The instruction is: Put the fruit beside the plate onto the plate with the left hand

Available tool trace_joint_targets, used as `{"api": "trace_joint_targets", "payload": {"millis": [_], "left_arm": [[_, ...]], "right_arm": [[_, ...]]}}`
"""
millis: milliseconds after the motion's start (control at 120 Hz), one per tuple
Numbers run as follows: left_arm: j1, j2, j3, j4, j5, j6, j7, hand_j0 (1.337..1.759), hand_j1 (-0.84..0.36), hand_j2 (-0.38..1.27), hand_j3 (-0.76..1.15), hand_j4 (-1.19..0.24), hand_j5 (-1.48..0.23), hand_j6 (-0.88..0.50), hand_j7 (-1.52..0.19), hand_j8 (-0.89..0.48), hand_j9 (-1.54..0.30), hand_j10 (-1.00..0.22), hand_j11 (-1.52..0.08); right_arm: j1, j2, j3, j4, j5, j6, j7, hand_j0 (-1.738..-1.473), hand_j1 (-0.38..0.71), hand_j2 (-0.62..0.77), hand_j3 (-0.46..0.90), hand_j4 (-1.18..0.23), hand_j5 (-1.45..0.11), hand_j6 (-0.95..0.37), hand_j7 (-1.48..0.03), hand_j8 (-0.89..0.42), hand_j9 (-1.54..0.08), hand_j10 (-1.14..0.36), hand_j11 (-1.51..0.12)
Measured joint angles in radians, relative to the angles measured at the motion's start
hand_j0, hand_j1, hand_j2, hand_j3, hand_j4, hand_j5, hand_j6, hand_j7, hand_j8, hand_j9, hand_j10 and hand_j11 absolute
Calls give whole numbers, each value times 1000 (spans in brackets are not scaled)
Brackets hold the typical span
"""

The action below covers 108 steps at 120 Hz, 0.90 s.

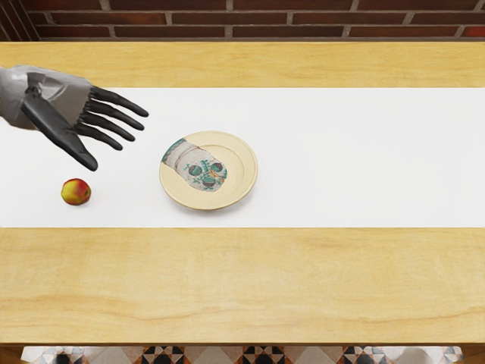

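Tabletop [242, 288] carries a round fruit [76, 192], long axis not discernible, left of the plate [245, 173], apart. Left hand [85, 117] hovers beyond the fruit, fingers spread, empty.

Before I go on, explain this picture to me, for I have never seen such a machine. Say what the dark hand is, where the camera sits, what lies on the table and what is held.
This is a simulator's render, seen from the robot's own head, looking down at a slant on a wooden table. The grey-and-black shape at the left is the robot's left hand, with five fingers, spread and holding nothing. The right arm does not show. Across the table runs a white strip. On it lie a patterned plate with nothing on it and, to its left and apart from it, a small red-and-yellow fruit. In the picture the hand shows above the fruit, not touching it. A brick wall stands behind.
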Motion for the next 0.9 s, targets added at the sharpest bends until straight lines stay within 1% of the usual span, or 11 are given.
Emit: {"api": "trace_joint_targets", "payload": {"millis": [142,183,283,458,583,725,817,850,900], "left_arm": [[11,-3,-7,1,10,-23,0,1658,49,49,0,-250,-325,-250,-325,-250,-325,-250,-325],[22,-3,-8,-9,42,7,0,1658,49,49,0,-250,-326,-250,-326,-250,-325,-250,-325],[43,-18,-7,-56,170,169,0,1658,49,49,0,-250,-326,-250,-326,-250,-326,-251,-326],[116,-68,-6,-159,479,548,0,1658,49,50,0,-252,-326,-252,-326,-252,-326,-252,-325],[135,-96,6,-200,629,731,0,1658,50,51,0,-253,-326,-253,-326,-253,-326,-253,-325],[131,-127,69,-229,699,898,0,1658,50,52,0,-253,-326,-254,-326,-254,-326,-253,-325],[122,-127,108,-237,724,967,0,1658,51,52,0,-254,-326,-255,-326,-255,-326,-254,-326],[89,-127,133,-239,727,981,0,1658,50,53,0,-254,-327,-255,-326,-255,-326,-254,-326],[-6,-133,204,-241,716,1005,0,1658,50,53,0,-255,-327,-256,-327,-256,-327,-255,-326]], "right_arm": [[0,0,0,0,0,0,1,-1658,-308,-7,0,-35,-45,-35,-45,-35,-45,-35,-45],[0,0,1,0,0,0,1,-1658,-308,-7,0,-35,-45,-35,-45,-35,-45,-35,-45],[0,0,1,0,0,0,1,-1658,-308,-7,0,-35,-45,-35,-45,-35,-45,-35,-45],[1,0,1,0,1,0,1,-1658,-308,-7,0,-35,-45,-35,-45,-35,-45,-35,-45],[3,0,2,0,1,0,1,-1658,-308,-7,0,-35,-45,-35,-45,-35,-45,-35,-45],[4,0,2,0,2,0,1,-1658,-308,-7,0,-35,-45,-35,-45,-35,-45,-35,-45],[4,0,2,0,2,0,1,-1658,-308,-7,0,-35,-45,-35,-45,-35,-45,-35,-45],[5,0,2,0,2,0,1,-1658,-308,-7,0,-35,-45,-35,-45,-35,-45,-35,-45],[5,0,2,0,2,0,1,-1658,-308,-7,0,-35,-45,-35,-45,-35,-45,-35,-45]]}}
